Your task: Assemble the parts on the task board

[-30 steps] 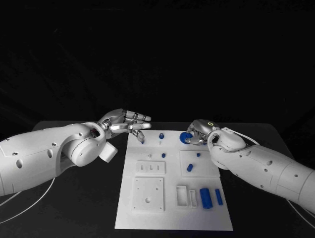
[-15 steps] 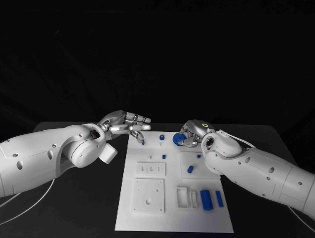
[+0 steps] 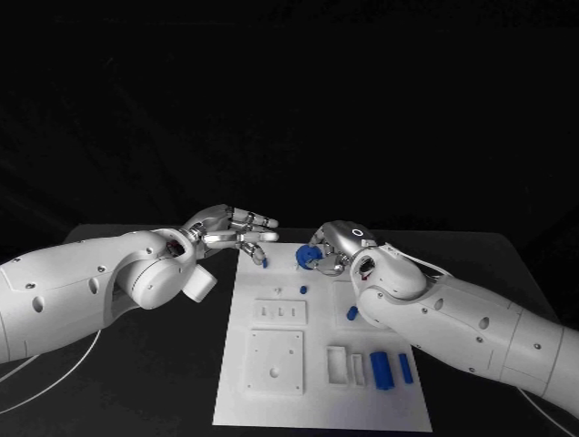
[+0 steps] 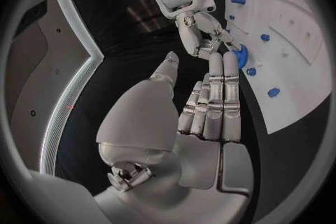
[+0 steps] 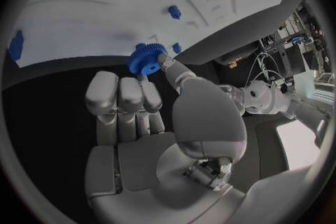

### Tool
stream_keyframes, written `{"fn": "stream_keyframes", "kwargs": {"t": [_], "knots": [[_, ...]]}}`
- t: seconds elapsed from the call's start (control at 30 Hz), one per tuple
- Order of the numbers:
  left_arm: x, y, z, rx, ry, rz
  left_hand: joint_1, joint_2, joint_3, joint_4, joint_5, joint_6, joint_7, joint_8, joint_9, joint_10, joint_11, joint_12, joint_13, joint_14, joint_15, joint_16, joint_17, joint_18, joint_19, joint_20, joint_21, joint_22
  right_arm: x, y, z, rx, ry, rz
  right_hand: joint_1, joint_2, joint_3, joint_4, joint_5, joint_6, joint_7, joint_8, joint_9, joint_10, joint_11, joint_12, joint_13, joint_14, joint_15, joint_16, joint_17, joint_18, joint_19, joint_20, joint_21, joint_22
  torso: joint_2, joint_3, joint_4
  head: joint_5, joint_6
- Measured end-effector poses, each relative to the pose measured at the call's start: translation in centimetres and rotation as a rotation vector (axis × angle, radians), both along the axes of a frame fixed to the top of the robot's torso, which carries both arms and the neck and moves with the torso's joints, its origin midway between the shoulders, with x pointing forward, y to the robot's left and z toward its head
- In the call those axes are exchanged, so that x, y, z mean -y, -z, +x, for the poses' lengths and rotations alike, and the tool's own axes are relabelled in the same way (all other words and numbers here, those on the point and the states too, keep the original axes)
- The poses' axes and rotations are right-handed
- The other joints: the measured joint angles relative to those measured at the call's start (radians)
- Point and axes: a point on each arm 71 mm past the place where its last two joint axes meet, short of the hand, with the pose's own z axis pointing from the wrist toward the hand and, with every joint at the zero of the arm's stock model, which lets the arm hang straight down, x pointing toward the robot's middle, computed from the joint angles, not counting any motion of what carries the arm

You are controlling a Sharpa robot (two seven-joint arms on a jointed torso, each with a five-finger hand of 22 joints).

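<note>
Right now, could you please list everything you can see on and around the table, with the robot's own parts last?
Task board: one, white, middle of the black table.
Table: one, black, under the board.
Blue gear: one, pinched by the right hand over the board's far end.
Small blue parts: several, on the board; two cylinders at its near right, small pegs further off.
White insets: several, on the board's near half.
Left hand: silver, holds nothing, at the board's far left corner.
Right hand: silver, holds the gear.
</note>
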Motion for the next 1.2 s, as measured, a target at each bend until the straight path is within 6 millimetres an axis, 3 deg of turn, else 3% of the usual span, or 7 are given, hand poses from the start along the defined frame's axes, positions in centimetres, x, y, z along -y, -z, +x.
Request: {"fn": "stream_keyframes", "kwargs": {"t": [0.33,1.2], "knots": [[0.2,0.0,0.0,0.000,0.004,0.000,0.000,0.000,0.000,0.000,0.000,0.000,0.000,0.000,0.000,0.000,0.000,0.000,0.000,0.000,0.000,0.000,0.000,0.000,0.000,0.000,0.000,0.000,-2.2,1.5,-0.3,-0.015,-0.027,-0.014,0.000,0.000,0.000,0.000,0.000,0.006,-0.007,-0.001,-0.002,0.000,0.000,-0.004,0.000,0.000,0.000,-0.004,-0.001,0.000,0.000,0.000,0.000,0.000,0.001,0.0011,0.0007,0.004,-0.001],[0.5,0.0,0.1,0.000,0.008,0.001,0.000,0.000,0.000,0.000,0.000,0.000,0.000,0.000,0.000,0.000,0.000,0.000,0.000,0.000,0.000,0.000,0.000,0.000,0.000,0.000,0.000,0.000,-2.8,2.7,0.8,-0.024,-0.008,-0.034,0.000,0.000,-0.006,0.005,0.000,0.004,-0.009,-0.001,-0.004,-0.002,-0.002,-0.008,0.000,0.000,0.000,-0.004,-0.004,0.000,0.000,0.000,0.000,0.000,0.001,0.0024,-0.0013,0.003,0.000]]}}
